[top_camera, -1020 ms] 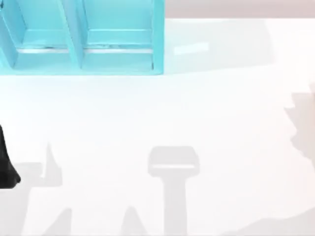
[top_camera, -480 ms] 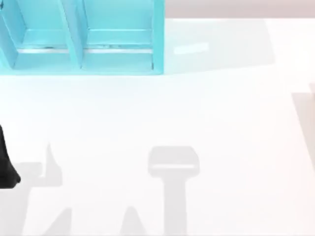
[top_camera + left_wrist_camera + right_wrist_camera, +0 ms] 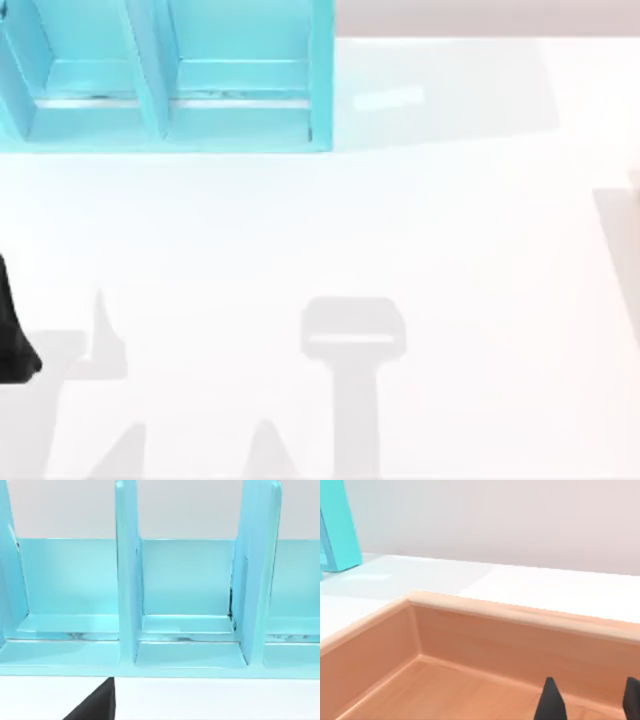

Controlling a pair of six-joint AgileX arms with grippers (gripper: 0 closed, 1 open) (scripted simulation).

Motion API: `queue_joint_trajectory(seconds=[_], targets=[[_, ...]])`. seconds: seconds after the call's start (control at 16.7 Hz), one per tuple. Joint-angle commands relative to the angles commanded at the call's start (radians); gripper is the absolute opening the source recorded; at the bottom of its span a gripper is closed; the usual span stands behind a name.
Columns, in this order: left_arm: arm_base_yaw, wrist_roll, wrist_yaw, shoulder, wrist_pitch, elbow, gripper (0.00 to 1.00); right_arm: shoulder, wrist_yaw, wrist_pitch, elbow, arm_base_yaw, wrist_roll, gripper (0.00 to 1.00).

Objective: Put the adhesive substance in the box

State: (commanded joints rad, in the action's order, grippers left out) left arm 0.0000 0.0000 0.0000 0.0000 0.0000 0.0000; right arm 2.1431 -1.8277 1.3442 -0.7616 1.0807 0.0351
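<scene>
Spanning the whole scene, the white counter (image 3: 400,230) carries a turquoise structure (image 3: 320,80) of upright dividers and open compartments at its far left. A wooden box (image 3: 520,612) with a raised rim and a bare plank floor stands toward the counter's right side, well apart from the turquoise structure. The left arm (image 3: 15,330) sits parked at the counter's left edge, its wrist camera facing the turquoise compartments.

The right tool (image 3: 590,700) hangs inside the box, low over the floor and near one wall. Its two dark fingertips (image 3: 551,700) stand well apart, with bare wood between them and nothing gripped where they are visible.

Where the glue bottle lies cannot be told, nor which way its long axis runs. The open counter, the turquoise compartments and the visible part of the box floor hold no small white bottle.

The relation that matters is tool to box. The right arm is plainly the nearer one, already within the walls. With the jaws spread and empty, the placing step is probably at or past the release.
</scene>
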Motion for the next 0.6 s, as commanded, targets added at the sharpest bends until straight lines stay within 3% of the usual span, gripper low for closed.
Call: queue_joint_trajectory(seconds=[0.12,0.18,0.6], targets=[[0.0,0.0,0.0,0.0,0.0,0.0,1.0,0.0,0.0,0.0,0.0,0.0,0.0,0.0],[0.0,0.0,0.0,0.0,0.0,0.0,1.0,0.069,0.235,-0.176,-0.157,-0.011,-0.017,0.0],[0.0,0.0,0.0,0.0,0.0,0.0,1.0,0.008,0.157,0.003,-0.198,-0.083,0.021,0.0]])
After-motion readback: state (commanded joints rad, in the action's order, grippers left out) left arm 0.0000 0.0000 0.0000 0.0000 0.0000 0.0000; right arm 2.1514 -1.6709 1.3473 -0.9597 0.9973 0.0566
